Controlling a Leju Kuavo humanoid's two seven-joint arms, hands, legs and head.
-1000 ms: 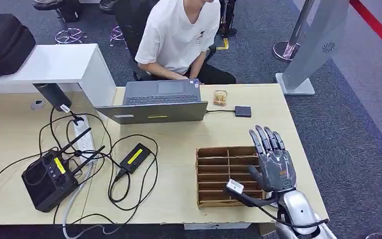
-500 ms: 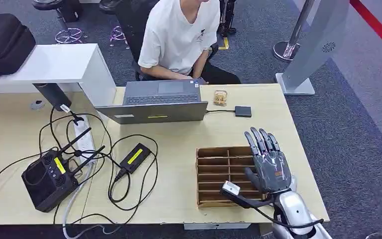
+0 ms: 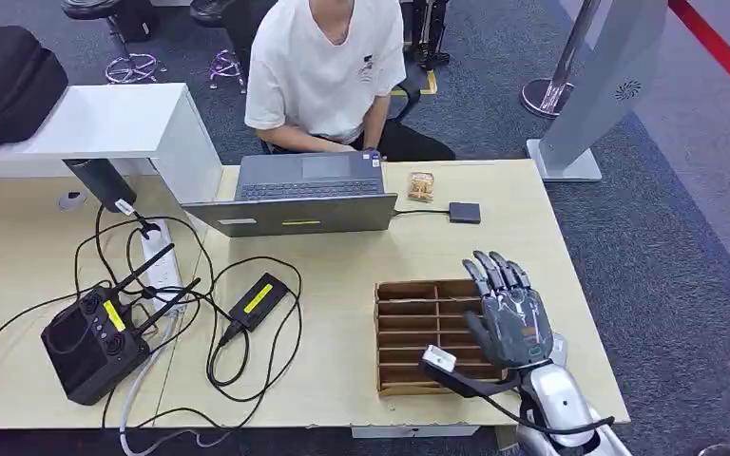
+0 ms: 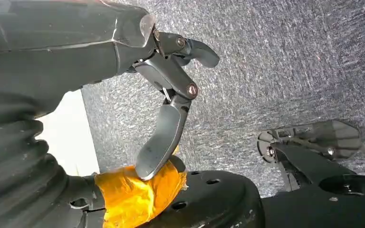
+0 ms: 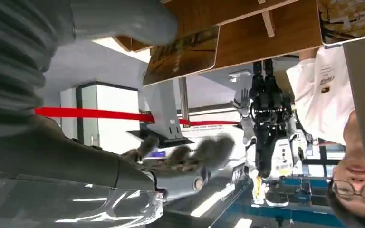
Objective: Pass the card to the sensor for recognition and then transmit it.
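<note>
My right hand point(image 3: 511, 313) hangs over the right end of the wooden divider tray point(image 3: 418, 334), fingers spread and holding nothing. Beyond the tray a laptop point(image 3: 297, 198) stands with a person point(image 3: 323, 71) seated behind it; a small black sensor box point(image 3: 465, 212) lies right of the laptop, a card point(image 3: 421, 186) just beside it. From my right wrist, a card point(image 5: 183, 54) leans in a tray slot. From my left wrist, my left hand point(image 4: 166, 95) hangs over carpet, fingers apart, empty.
</note>
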